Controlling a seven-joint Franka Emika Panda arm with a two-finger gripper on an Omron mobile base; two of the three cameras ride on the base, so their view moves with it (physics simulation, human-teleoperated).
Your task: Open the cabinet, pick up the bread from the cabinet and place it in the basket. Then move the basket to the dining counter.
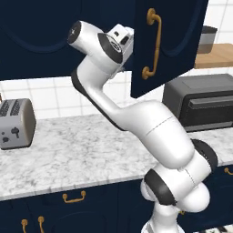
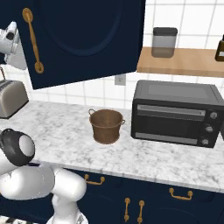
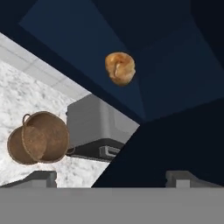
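The small tan, lumpy bread [image 3: 120, 68] sits on the dark floor inside the tall navy-blue wall cabinet [image 2: 83, 39], up at about twelve o'clock from the two-finger gripper [image 3: 111, 177] in the hand view and well apart from it. The gripper's dark fingertips [image 3: 41, 177] stand spread wide with nothing between them.

From left to right along the white-grey marbled worktop [image 1: 82, 150]: a grey two-slot toaster [image 1: 16, 123] at the far left, then the small brown bucket-shaped basket [image 2: 106, 125] with loop handles, standing upright and empty, then a black toaster oven [image 2: 175, 111] just beside the basket at its three o'clock. Above the oven, a wooden shelf [image 2: 183, 61] carries a dark-lidded grey jar [image 2: 164, 41].

The cabinet's arched-panel door with its long brass handle [image 1: 154, 43] hangs swung open, its edge close beside the robot's wrist in the left base view. In the hand view the basket lies at about nine o'clock from the gripper, below the cabinet opening.

The white arm [image 1: 150, 132] rises from the base, bends at the elbow over the worktop and reaches up and leftward, the hand raised to the height of the cabinet at the door's edge.
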